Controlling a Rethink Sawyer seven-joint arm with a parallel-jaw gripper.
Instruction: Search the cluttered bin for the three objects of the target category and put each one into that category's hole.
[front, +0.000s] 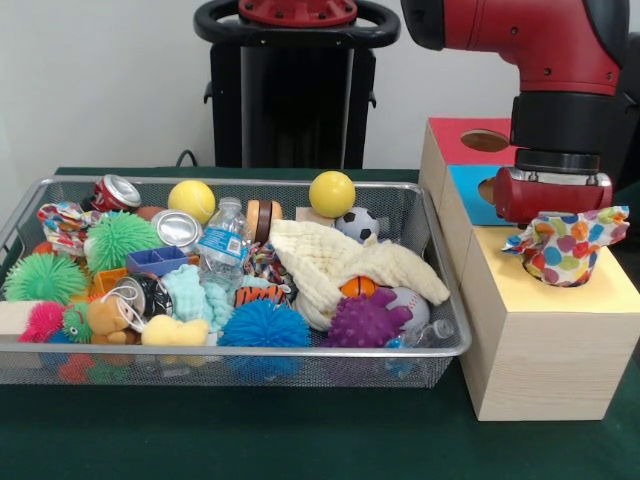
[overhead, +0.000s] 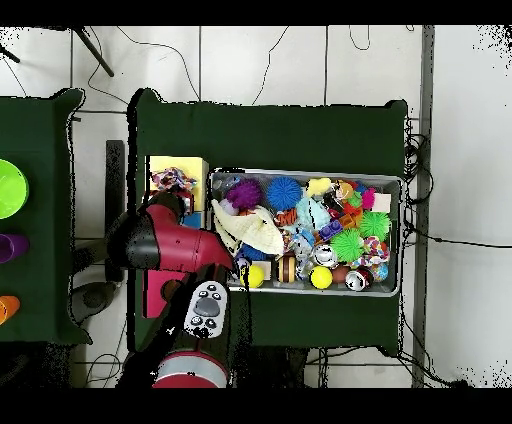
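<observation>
My gripper (front: 560, 222) hangs over the yellow top (front: 520, 290) of the wooden sorting box, right of the bin. A polka-dot cloth (front: 568, 248) is bunched in its closed grip; the cloth's lower end is in the round hole in the yellow top and its edges flare upward, hiding the gripper's tips. From overhead this cloth (overhead: 172, 180) is seen at the yellow section (overhead: 196, 164), beside the red arm (overhead: 170, 245). Two more cloths sit in the wire bin (front: 445, 310): another polka-dot cloth (front: 60, 222) at the far left and a cream cloth (front: 345, 265) at the right.
The box also has a red section with a round hole (front: 484, 139) and a blue section (front: 468, 180) behind the yellow one. The bin is piled with balls, spiky toys, cans and a water bottle (front: 222, 240). Green cloth covers the table (front: 300, 430).
</observation>
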